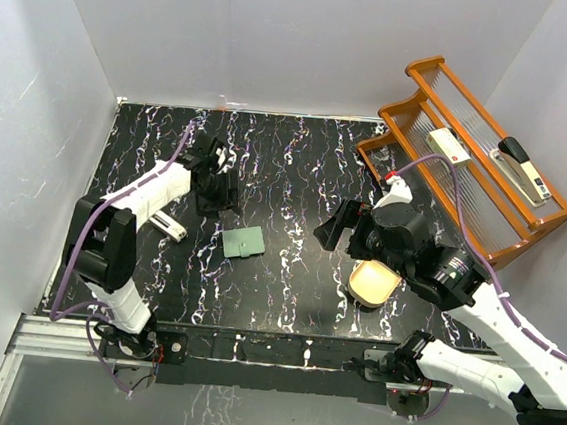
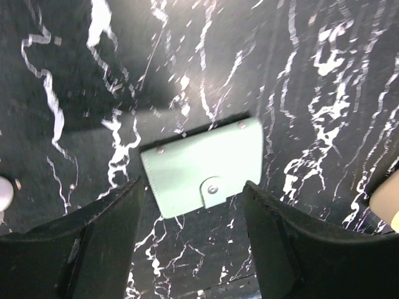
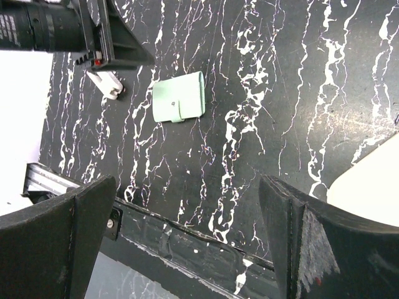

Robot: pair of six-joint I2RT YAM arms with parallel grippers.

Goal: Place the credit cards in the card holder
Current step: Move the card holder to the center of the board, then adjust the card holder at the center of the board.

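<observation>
The card holder [image 1: 244, 241] is a sage-green wallet lying shut and flat on the black marbled table, its snap tab fastened. In the left wrist view the card holder [image 2: 202, 165] sits just beyond my fingertips and no finger touches it. My left gripper [image 1: 219, 194] [image 2: 192, 187] hovers up and left of it, open, with nothing between its fingers. My right gripper [image 1: 330, 232] [image 3: 187, 187] is wide open over bare table to the right, and the card holder [image 3: 179, 99] shows farther off in its view. The credit cards are out of view.
A tan cream bowl-like object [image 1: 372, 281] [image 3: 368, 187] sits under the right arm. A small white object [image 1: 169, 226] [image 3: 106, 84] lies left of the wallet. A wooden rack [image 1: 465, 205] at the back right holds a stapler [image 1: 522, 167] and a white item [image 1: 448, 146]. White walls enclose the table.
</observation>
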